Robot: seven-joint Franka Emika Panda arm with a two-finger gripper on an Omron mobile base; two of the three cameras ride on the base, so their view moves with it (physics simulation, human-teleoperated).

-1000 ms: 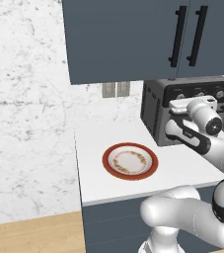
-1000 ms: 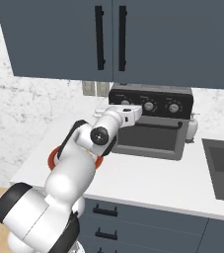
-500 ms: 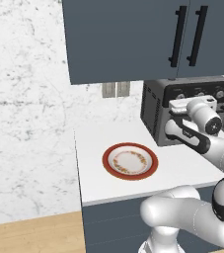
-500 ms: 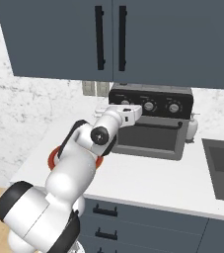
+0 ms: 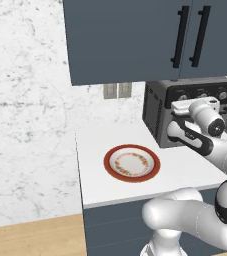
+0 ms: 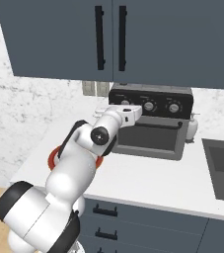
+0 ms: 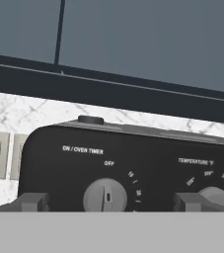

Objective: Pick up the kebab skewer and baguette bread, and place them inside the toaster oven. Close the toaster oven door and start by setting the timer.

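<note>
On the left of the worktop [image 5: 95, 190] we see a red-rimmed plate [image 5: 132, 163] lying bare, with neither skewer nor bread on it. Right of it stands the toaster oven [image 6: 150, 121], its door [image 6: 150, 138] upright and shut against the front, so we judge the loading and closing done and the timer left to set. Our gripper [image 7: 108, 203] hangs level with the black control strip, jaws spread wide and holding nothing, one fingertip [image 7: 32, 201] on either side of the timer knob [image 7: 105, 196]. The knob lies straight ahead, between the tips, its pointer bar upright at OFF. We judge the next move is to ease forward, close on it and twist toward the numbers. The temperature knob [image 7: 216, 196] sits further right. Behind rises a marble wall with an outlet [image 5: 117, 90], under blue-grey cabinets [image 6: 108, 39].
</note>
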